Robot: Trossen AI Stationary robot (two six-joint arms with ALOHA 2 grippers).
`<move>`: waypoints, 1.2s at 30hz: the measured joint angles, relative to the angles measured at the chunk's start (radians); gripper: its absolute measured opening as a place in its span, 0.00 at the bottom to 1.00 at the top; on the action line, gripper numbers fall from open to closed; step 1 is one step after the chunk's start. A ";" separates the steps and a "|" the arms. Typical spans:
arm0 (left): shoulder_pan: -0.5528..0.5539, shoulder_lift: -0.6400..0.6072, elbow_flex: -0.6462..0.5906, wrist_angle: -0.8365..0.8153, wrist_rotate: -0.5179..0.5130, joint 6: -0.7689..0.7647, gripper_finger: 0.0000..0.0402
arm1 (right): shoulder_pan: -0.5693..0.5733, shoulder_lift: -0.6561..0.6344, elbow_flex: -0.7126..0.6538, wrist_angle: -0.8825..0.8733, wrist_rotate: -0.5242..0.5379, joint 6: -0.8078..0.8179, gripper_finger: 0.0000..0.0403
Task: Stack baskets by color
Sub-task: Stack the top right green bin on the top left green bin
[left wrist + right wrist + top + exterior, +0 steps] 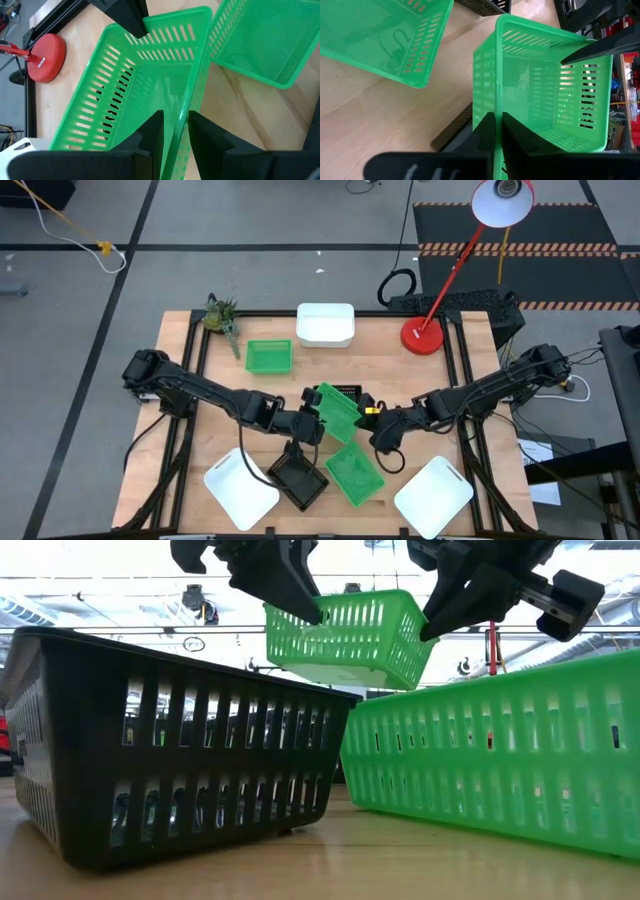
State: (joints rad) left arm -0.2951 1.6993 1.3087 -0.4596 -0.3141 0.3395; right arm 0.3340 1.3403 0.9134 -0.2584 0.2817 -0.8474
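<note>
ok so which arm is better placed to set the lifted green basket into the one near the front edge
Probably right: both grippers pinch the lifted green basket, but the front green basket lies on the right arm's side.

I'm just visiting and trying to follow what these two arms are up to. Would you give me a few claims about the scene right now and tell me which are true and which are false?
1. Both grippers grip the same lifted green basket, the left gripper on one wall and the right gripper on another. True.
2. That basket rests on the table. False: the low view shows it in the air.
3. A black basket sits at the near edge between a white basket and a green basket. True.
4. The red lamp base stands inside a white basket. False: it stands on the bare table.
</note>
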 joint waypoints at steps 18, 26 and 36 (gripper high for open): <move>0.015 0.000 0.000 -0.092 0.009 0.024 0.03 | -0.001 0.000 -0.002 0.144 0.008 0.191 0.15; 0.035 0.000 0.000 -0.109 -0.043 -0.020 0.03 | 0.001 -0.033 -0.002 0.240 -0.003 0.342 0.35; 0.052 -0.104 0.000 -0.338 -0.100 -0.196 0.01 | 0.029 -0.194 0.000 0.159 0.073 0.470 0.46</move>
State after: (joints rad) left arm -0.2428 1.5954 1.3087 -0.7976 -0.4141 0.1440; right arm 0.3632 1.1460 0.9131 -0.0998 0.3542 -0.3776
